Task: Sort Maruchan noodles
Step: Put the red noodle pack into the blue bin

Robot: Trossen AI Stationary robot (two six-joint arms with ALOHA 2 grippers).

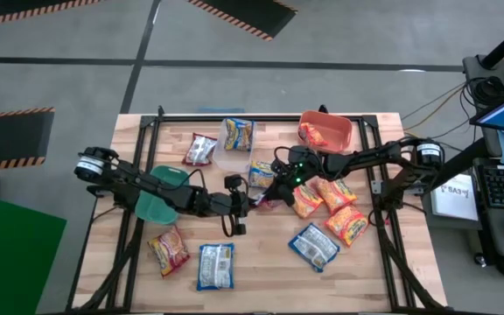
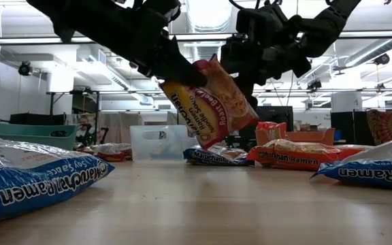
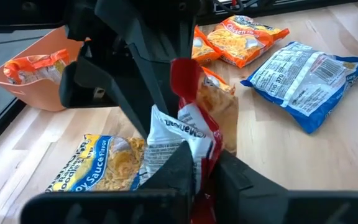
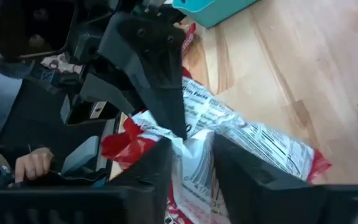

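Note:
A red-and-white noodle packet (image 2: 209, 102) hangs in the air near the table's middle (image 1: 265, 199), held by my left gripper. My left gripper (image 1: 250, 199) reaches in from the left and is shut on it (image 3: 204, 162). My right gripper (image 1: 276, 186) reaches in from the right and is opening to let it go (image 4: 191, 146). Other packets lie flat on the table: orange ones (image 1: 332, 192), blue ones (image 1: 313, 245), a blue-and-yellow one (image 1: 237, 133) and a red-and-white one (image 1: 199, 149). My left gripper pinches the packet's crumpled end (image 3: 194, 134) between its two fingers, coming level from the table's left. In the low view it is at the packet's upper left corner (image 2: 177, 83). The packet is lifted clear and tilted. My right gripper is parting its two fingers around the packet's other end (image 4: 194, 134), coming from the table's right and slanting down. In the low view it is at the packet's upper right edge (image 2: 240, 76). The wrapper bunches up at the fingers.
A teal bin (image 1: 160, 199) sits under my left arm. A clear bin (image 1: 233, 160) stands behind the grippers, and an orange bin (image 1: 326, 131) with an orange packet in it stands at the far right. Bare wood lies toward the near edge between the packets.

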